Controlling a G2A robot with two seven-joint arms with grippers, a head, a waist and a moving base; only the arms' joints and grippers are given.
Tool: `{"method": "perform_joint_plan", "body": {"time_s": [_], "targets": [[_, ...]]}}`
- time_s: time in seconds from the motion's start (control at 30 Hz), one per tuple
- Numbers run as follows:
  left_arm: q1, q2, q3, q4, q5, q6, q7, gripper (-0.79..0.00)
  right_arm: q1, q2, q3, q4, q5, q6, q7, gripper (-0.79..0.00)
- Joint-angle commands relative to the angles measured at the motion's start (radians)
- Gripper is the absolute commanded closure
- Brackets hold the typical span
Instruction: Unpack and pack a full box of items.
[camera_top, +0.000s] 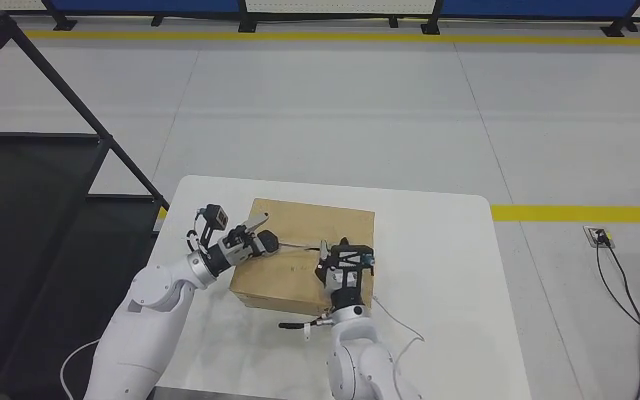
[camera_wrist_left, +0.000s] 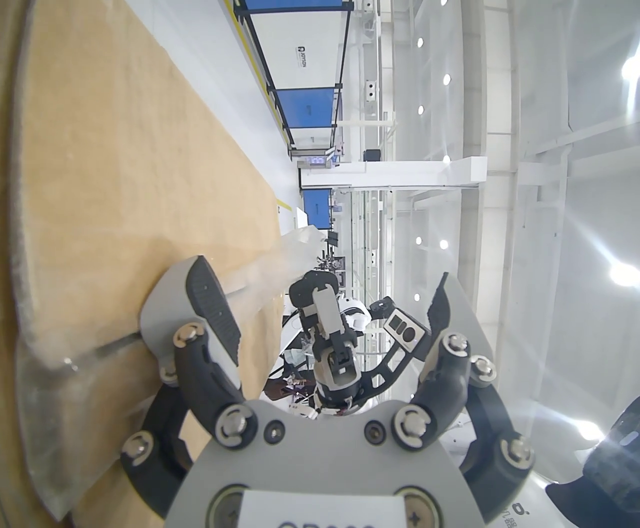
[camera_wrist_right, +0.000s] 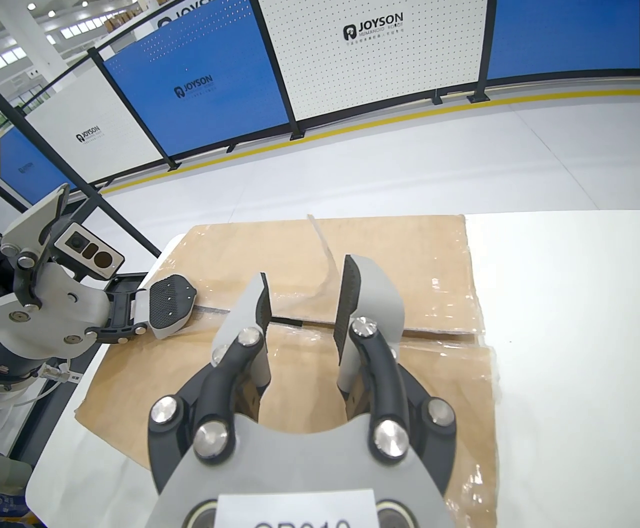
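The right pincer (camera_wrist_right: 306, 280) hangs partly open above the centre seam (camera_wrist_right: 300, 322) of the closed cardboard box (camera_wrist_right: 400, 250), a loose curl of clear tape (camera_wrist_right: 325, 252) rising just beyond its fingers. The left pincer (camera_wrist_left: 320, 280), wide open, has one finger on that seam near the box's edge. The box sits in the middle of the worktop (camera_wrist_right: 560, 325), flaps taped shut, a small dark object (camera_top: 296, 325) on top at the seam.

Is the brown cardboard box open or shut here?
Shut: the brown cardboard box has top flaps lying flat, meeting at a middle seam; a clear tape strip curls up.
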Motion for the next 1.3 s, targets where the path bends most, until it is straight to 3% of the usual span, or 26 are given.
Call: {"method": "perform_joint_plan", "body": {"time_s": [0.0,0.23,0.37,0.43,0.47,0.5,0.77,1.07,1.27], "targets": [[0.004,0.000,0.000,-0.006,-0.001,-0.001,-0.001,-0.785,-0.017,0.002,0.008,-0.025,-0.007,-0.003,-0.009,-0.336],[0.016,0.003,-0.004,-0.022,-0.001,-0.003,0.001,-0.785,-0.034,0.010,0.009,-0.124,-0.028,-0.131,0.013,-0.354],[0.024,0.004,-0.007,-0.030,-0.004,-0.005,0.003,-0.785,0.030,0.010,0.028,-0.108,0.024,-0.228,0.140,-0.302],[0.027,0.005,-0.008,-0.032,-0.008,-0.005,0.004,-0.785,0.081,0.007,0.046,-0.071,0.080,-0.254,0.228,-0.175],[0.028,0.005,-0.009,-0.034,-0.010,-0.006,0.004,-0.785,0.097,0.006,0.054,-0.056,0.099,-0.259,0.257,-0.046],[0.030,0.005,-0.011,-0.035,-0.012,-0.006,0.005,-0.785,0.119,0.005,0.067,-0.034,0.134,-0.267,0.300,0.000],[0.036,0.007,-0.017,-0.043,-0.021,-0.004,0.007,-0.785,0.225,0.009,0.173,0.099,0.313,-0.280,0.579,0.000],[0.038,0.008,-0.017,-0.045,-0.023,-0.007,0.013,-0.785,0.225,0.023,0.243,0.092,0.369,-0.260,0.683,0.000],[0.041,0.010,-0.027,-0.051,-0.030,-0.011,0.020,-0.785,0.202,0.034,0.299,0.056,0.397,-0.251,0.693,0.000]]}}
